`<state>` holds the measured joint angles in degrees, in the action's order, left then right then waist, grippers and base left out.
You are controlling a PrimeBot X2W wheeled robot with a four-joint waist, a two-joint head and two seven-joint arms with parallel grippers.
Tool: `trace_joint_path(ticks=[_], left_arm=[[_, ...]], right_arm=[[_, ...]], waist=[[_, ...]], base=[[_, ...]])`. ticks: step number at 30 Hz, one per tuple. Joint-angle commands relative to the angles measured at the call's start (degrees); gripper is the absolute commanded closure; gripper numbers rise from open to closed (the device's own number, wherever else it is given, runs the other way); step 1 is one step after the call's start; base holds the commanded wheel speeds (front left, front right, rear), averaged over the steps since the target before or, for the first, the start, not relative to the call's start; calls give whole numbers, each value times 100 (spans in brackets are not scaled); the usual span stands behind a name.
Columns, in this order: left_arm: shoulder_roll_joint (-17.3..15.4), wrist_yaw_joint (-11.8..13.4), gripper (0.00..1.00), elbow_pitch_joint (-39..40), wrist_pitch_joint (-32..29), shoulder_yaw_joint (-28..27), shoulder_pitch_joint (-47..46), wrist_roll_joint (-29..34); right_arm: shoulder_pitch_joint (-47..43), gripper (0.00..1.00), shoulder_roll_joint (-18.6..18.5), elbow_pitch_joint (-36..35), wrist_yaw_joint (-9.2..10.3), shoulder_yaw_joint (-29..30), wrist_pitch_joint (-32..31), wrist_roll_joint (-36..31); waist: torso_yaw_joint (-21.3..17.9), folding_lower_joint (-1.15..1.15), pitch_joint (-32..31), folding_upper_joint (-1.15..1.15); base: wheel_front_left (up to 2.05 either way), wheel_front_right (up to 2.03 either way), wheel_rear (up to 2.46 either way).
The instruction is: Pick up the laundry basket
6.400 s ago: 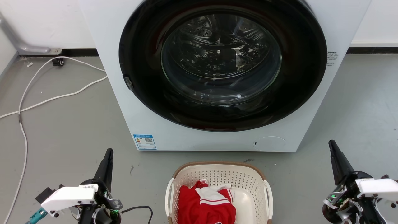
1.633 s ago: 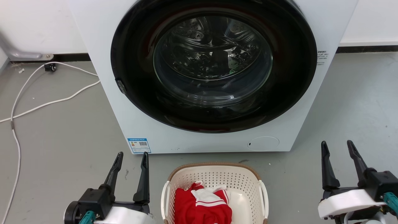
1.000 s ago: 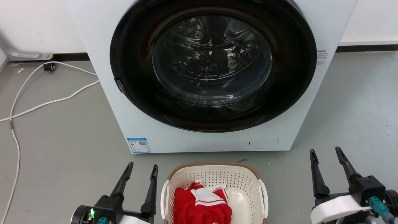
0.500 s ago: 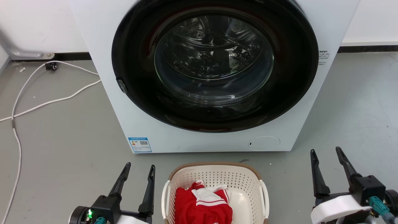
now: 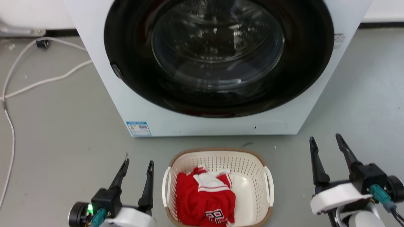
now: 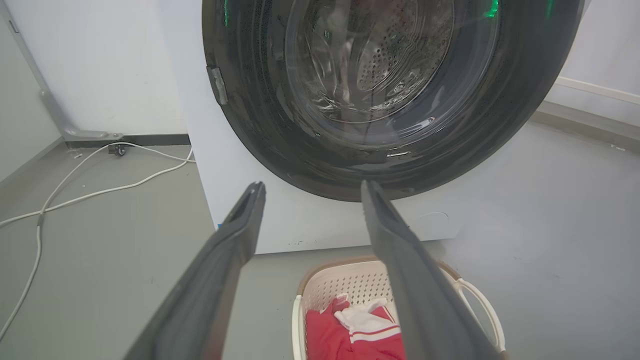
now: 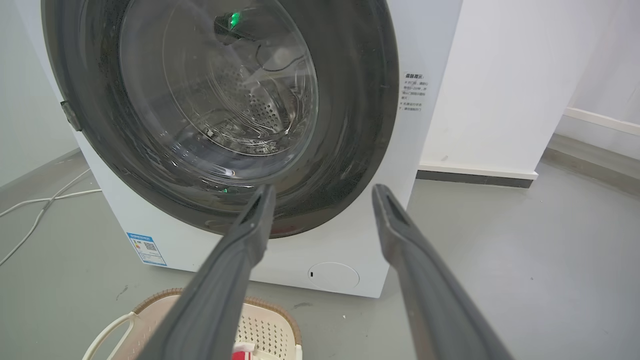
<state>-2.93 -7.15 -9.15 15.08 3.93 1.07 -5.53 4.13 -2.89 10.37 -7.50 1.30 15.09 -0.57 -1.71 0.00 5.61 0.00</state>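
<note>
Basket [image 5: 252,164]: on floor, between the grippers.
Left gripper [image 5: 139,161]: spread, empty, just beside basket.
Right gripper [image 5: 325,137]: spread, empty, farther off.

Grey floor [image 5: 63,126], white wall [image 7: 500,75], white washing machine [image 5: 104,63].

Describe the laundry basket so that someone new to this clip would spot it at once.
Find the big white washing machine with the round dark door. On the grey floor just in front of its base sits the laundry basket, cream perforated plastic. Its brown woven-look rim, white side handles and the red and white garment inside set it apart.
</note>
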Motion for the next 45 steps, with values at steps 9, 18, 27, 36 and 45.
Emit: trace_joint_path(ticks=[9, 18, 27, 36, 45], left_arm=[[-253, -30, 0, -663, 14, 41, -1177, 79], [-686, -36, 0, -1971, 14, 456, -2531, -12], [-879, -37, 0, -3530, 14, 1239, -3615, -391], [-986, -31, 0, -4777, -17, 2466, -4463, -1236], [-1194, -31, 0, -4898, -704, 4027, -5143, -2683]], right_arm=[[986, 0, 4, 554, 2, -63, 11, -170], [2133, 0, 6, 1724, 2, 166, -178, -177], [3186, 0, 2, 3223, 2, 161, -585, 359], [4024, 0, 2, 4669, 2, -284, -923, 733], [4707, 0, 2, 5815, 2, -538, -1222, 770]], waist=[[4, 0, 1685, 0], [13, 0, 2703, 0], [72, 0, 3323, 0], [76, 0, 3745, 0], [197, 0, 4102, 0]], base=[[0, 0, 0], [0, 0, 0], [0, 0, 0], [0, 0, 0], [0, 0, 0]])
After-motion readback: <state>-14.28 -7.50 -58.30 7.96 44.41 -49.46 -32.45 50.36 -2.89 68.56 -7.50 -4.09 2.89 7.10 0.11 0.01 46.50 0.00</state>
